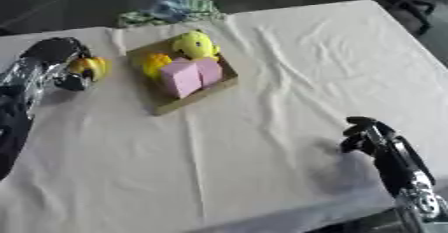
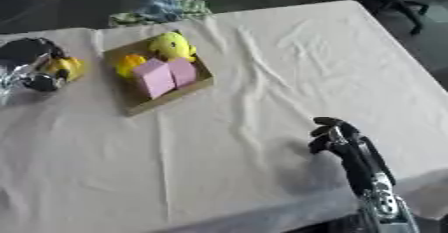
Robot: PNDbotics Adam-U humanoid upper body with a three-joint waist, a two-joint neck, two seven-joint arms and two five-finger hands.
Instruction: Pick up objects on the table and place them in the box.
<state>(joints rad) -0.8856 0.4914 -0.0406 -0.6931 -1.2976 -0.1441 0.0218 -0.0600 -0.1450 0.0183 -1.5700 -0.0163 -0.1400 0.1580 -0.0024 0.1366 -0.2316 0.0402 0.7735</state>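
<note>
Two pink blocks in shallow cardboard box.

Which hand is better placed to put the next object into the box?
The left hand: its fingers are already curled round a yellow-orange object just left of the box. The right hand holds nothing, fingers curled, far away near the table's front edge.

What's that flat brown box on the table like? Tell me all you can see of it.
The box is a shallow, open tray of brown cardboard, lying askew on the white tablecloth toward the far left. Inside are two pink blocks, a yellow rounded toy and an orange-yellow thing; its near corner is bare. Neither hand touches it.
</note>
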